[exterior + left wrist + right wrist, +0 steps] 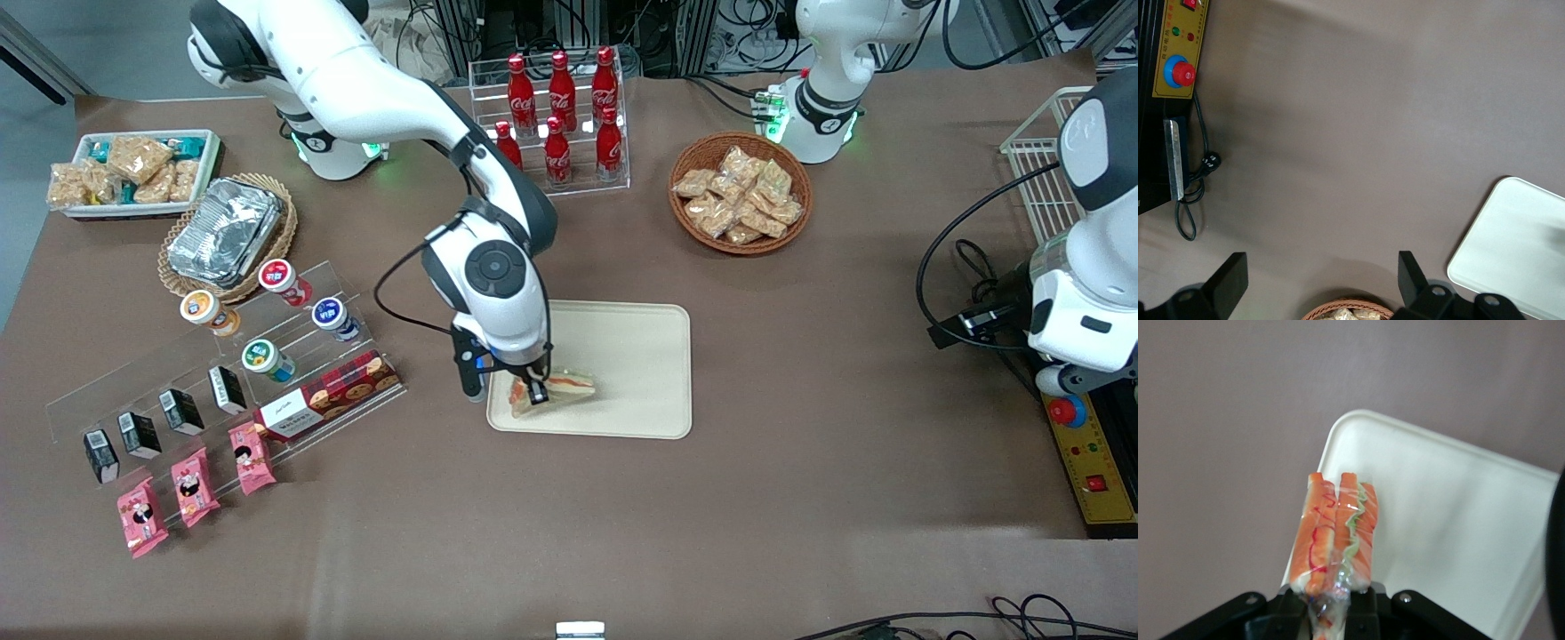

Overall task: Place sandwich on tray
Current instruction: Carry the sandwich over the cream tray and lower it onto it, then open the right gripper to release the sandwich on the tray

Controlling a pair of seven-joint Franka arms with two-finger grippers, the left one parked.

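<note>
Sandwich: the sandwich (553,392) is a triangular wedge in clear wrap, pale bread outside, orange-red and green filling along its cut edge. It sits over the corner of the tray nearest the front camera, toward the working arm's end. Whether it rests on the tray or hangs just above it I cannot tell.

Tray: the tray (636,356) is cream-beige, flat, with a low rim, lying on the brown bench (800,373). Its surface is bare.

Gripper: the gripper (536,391) is directly above that same tray corner, pointing down.

Jaws: clamped on the sandwich at one end of the wedge; the wrist view shows the wrap bunched between them and the filling edge (1335,533) running away from the camera.

Handling: likely light and soft. The bread will crush under a hard squeeze, and the plastic film looks slick, so the wedge could slide or pivot in a 2-finger pinch. I judge the broad bread faces the best place to hold, with gentle pressure, close to the thick end.

Risk: held near 1 end, the free part may droop or swing; releasing close to the tray surface would keep it from toppling over the rim.
</note>
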